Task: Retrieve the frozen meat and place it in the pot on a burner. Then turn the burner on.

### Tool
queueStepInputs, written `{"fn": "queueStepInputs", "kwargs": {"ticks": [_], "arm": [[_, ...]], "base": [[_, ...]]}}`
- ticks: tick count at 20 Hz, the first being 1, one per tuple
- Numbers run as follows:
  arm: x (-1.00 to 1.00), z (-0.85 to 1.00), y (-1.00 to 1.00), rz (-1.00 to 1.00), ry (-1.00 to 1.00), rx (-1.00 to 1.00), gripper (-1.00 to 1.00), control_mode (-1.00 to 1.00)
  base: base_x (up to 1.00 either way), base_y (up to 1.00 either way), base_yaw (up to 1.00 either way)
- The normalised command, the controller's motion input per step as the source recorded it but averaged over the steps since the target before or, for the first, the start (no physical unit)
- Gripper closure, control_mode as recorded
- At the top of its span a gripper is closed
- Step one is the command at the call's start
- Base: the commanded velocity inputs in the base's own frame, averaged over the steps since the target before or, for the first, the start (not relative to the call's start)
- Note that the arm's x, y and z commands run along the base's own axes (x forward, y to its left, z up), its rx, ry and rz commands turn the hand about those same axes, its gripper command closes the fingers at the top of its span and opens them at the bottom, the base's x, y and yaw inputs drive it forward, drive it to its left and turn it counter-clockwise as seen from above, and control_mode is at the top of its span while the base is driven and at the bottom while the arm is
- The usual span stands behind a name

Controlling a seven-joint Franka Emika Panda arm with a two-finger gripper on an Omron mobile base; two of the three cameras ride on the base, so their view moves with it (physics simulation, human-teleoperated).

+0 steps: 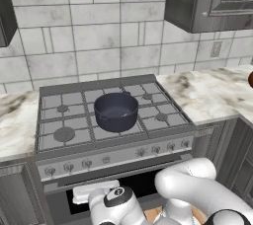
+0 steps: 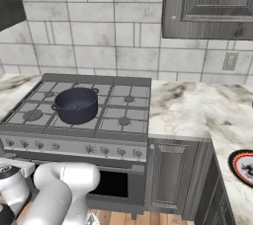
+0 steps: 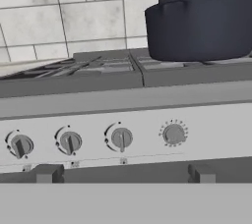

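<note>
Left base view: the pot (image 1: 116, 111) sits on the stove (image 1: 54, 91), near the middle of the grates, upright with nothing visible inside. Marble tabletop (image 1: 212, 91) runs off to the right. The white arm (image 1: 192, 184) is folded low in front of the oven door, well below the pot.

Right base view: the same pot (image 2: 75, 104) stands left of centre on the grates, one small side handle turned toward the knobs (image 2: 89, 149). A round dark plate (image 2: 244, 167) rests on the tabletop at far right.

Hand view: the camera looks level at the control panel, four knobs (image 3: 120, 138) in a row, the pot (image 3: 202, 24) above and to the right on the grate. The fingers stand at their widest, holding nothing. No frozen meat can be seen. Judged from its kind, it would be hard, cold and slick, best gripped across its narrow sides. The pot looks heavy and rigid; it needs no lifting.
</note>
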Motion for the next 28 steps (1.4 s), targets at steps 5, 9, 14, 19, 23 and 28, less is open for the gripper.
{"fn": "queueStepInputs", "kwargs": {"ticks": [5, 9, 14, 19, 23, 28], "arm": [[0.09, -0.09, 0.03, 0.0, -0.03, 0.0, -1.0, -1.0], [0.1, -0.16, 0.06, 0.0, -0.03, 0.0, -1.0, -1.0], [0.09, -0.17, 0.02, 0.0, -0.03, 0.0, -1.0, -1.0], [0.09, -0.16, 0.0, 0.0, -0.01, 0.0, -1.0, -1.0], [0.1, -0.17, 0.0, 0.0, 0.0, -0.01, -1.0, -1.0], [0.15, -0.17, 0.05, 0.0, -0.01, -0.01, -1.0, -1.0]], "base": [[0.0, 0.0, 0.0], [0.0, 0.0, 0.0], [0.0, 0.0, 0.0], [0.0, 0.0, 0.0], [0.0, 0.0, 0.0], [0.0, 0.0, 0.0]]}}
